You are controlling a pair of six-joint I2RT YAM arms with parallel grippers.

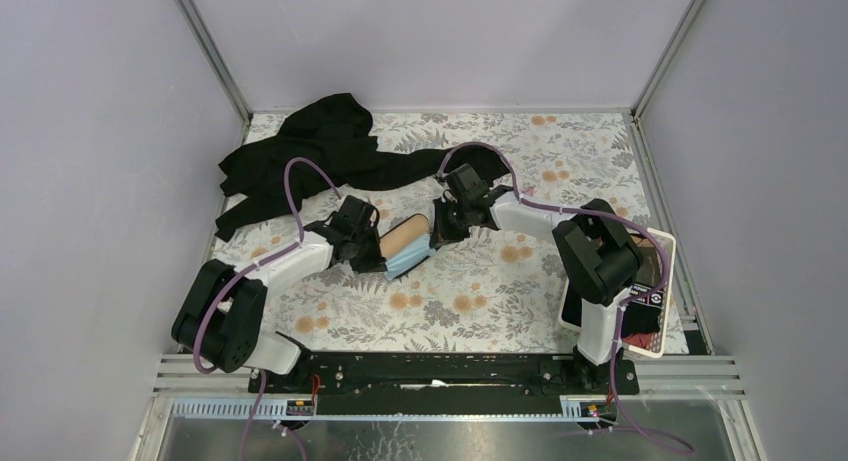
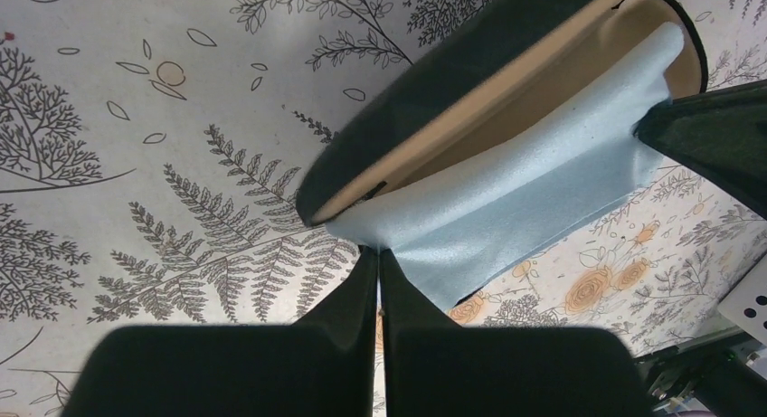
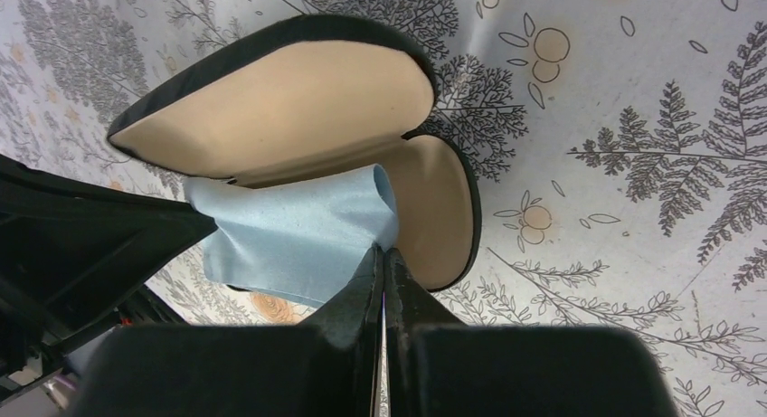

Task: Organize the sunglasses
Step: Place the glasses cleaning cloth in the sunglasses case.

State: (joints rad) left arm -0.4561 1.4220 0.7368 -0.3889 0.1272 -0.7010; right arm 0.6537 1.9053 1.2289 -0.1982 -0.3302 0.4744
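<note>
The left hand [image 2: 378, 254] is shut tight on one corner of the blue cloth [image 2: 506, 209], at the left end of the case [image 3: 280, 109]. The right hand [image 3: 384, 254] is shut tight on another corner, at the case's right end. The cloth is folded between them, over the open case on the counter [image 3: 633, 164].

I cannot see the sunglasses anywhere. They may lie in the case under the cloth, but I cannot tell. I think they are light, thin and easy to bend, and the lenses can scratch. It is best to take them by the middle of the frame, not by the lenses.

Right of the case, an arm hides most of a tray [image 1: 671, 281]. Behind the case lie black clothes [image 1: 320, 146].
</note>
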